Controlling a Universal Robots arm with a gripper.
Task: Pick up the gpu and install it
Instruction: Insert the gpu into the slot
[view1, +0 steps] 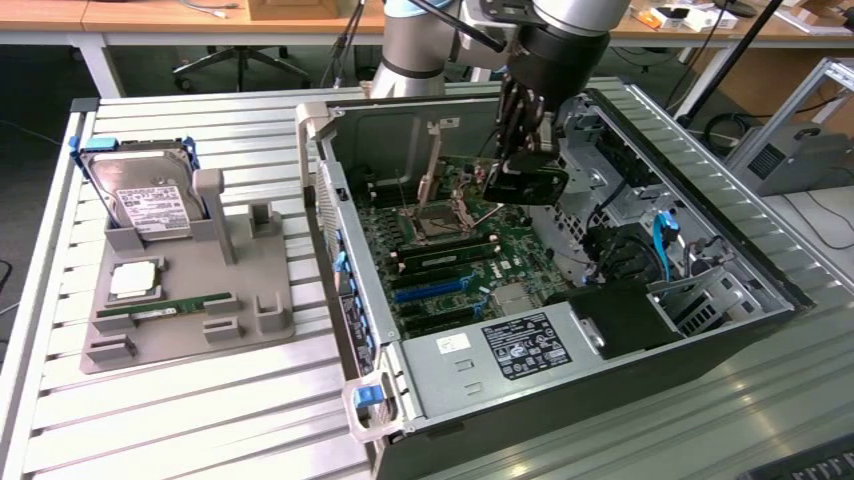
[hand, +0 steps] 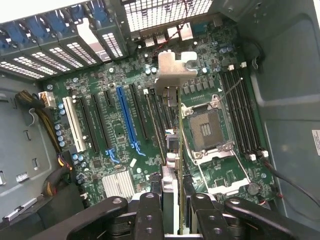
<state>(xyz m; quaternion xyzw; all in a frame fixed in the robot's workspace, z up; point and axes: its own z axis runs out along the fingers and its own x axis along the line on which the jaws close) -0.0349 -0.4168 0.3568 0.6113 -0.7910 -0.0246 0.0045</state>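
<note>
The gpu (view1: 526, 186) hangs inside the open computer case (view1: 350, 190), above the motherboard (view1: 447, 270) and not touching it. My gripper (view1: 521, 160) reaches down from above and is shut on the card's upper part. In the wrist view the gpu (hand: 173, 145) shows edge-on between my black fingers (hand: 150, 215), with its silvery bracket (hand: 174, 70) at the far end. The card hovers over the black slots between the blue slot (hand: 127, 120) and the CPU socket (hand: 206, 131).
A grey fixture tray (view1: 247, 300) lies on the slatted table at the exterior view's left, holding a hard drive (view1: 144, 200), a square chip (view1: 134, 282) and a green memory stick (view1: 167, 308). The drive cage (view1: 627, 190) and power supply (view1: 527, 345) crowd the case.
</note>
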